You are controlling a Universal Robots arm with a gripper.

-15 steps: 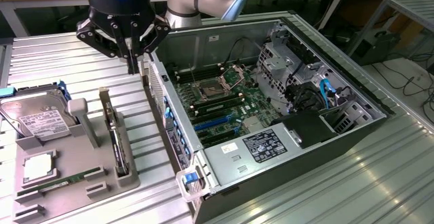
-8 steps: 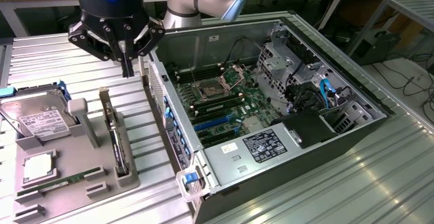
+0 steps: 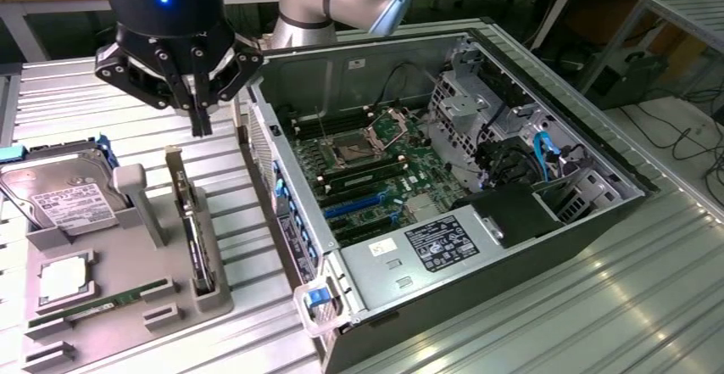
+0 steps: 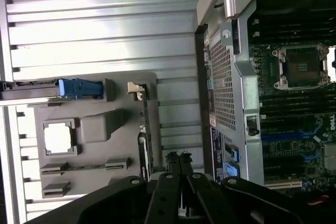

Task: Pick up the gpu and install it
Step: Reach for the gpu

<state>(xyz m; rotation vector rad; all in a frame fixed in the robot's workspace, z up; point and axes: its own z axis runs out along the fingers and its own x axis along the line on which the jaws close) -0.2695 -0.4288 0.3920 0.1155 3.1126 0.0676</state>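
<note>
The gpu (image 3: 195,237) stands on its long edge in a slot of the grey holder tray (image 3: 136,221), with its metal bracket end (image 3: 175,164) toward the far side. In the wrist view the gpu (image 4: 144,145) appears edge-on, its bracket (image 4: 137,91) at one end. My gripper (image 3: 202,126) hangs above the table, a little beyond the bracket end and toward the computer case. Its fingers (image 4: 178,167) are pressed together and hold nothing. It does not touch the card.
The open computer case (image 3: 374,323) lies on the exterior view's right, showing the motherboard with its blue slots (image 3: 356,206) and CPU socket (image 4: 302,66). On the tray are a hard drive (image 3: 63,194), a CPU chip (image 3: 66,277) and a green RAM stick (image 3: 104,304). The table is ribbed metal.
</note>
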